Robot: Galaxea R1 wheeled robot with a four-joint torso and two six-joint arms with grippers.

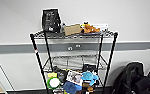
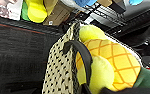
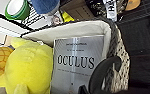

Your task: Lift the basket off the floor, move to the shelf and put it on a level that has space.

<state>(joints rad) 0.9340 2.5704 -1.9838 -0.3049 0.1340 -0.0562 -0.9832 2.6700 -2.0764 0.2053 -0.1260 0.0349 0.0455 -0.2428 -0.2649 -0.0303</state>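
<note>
Small cream woven basket (image 2: 62, 67) w/ pale lining, holding yellow pineapple plush (image 2: 108, 62) & grey Oculus box (image 3: 77, 62), sat near black wire rack (image 1: 73, 35); prob. light, soft-sided, best taken by dark handles (image 2: 81, 53); gripper state: can't tell.

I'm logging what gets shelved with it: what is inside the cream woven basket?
In the cream woven basket lie a yellow pineapple-patterned plush toy and a grey box printed OCULUS. Whatever lies beneath them is covered.
</note>
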